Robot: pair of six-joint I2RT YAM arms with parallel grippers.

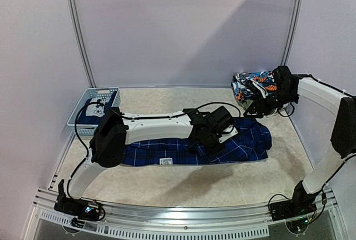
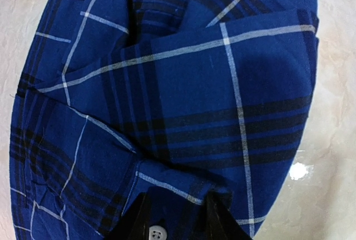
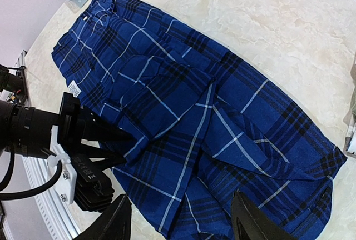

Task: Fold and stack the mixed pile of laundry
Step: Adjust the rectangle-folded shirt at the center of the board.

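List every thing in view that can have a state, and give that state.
plaid shirt, spread flat, partly folded
left pincer, fingers astride the shirt's buttoned edge, grip unclear
right pincer, open, empty
patterned garment, bunched up
basket, holding a dark garment

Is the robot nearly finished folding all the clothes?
Not nearly. Done: the plaid shirt lies spread out, partly folded over. In hand: the left end effector is on its edge; the right end effector hangs open above. Left: finishing it, the colourful garment at the back, perhaps the dark one in the basket. No stack yet.
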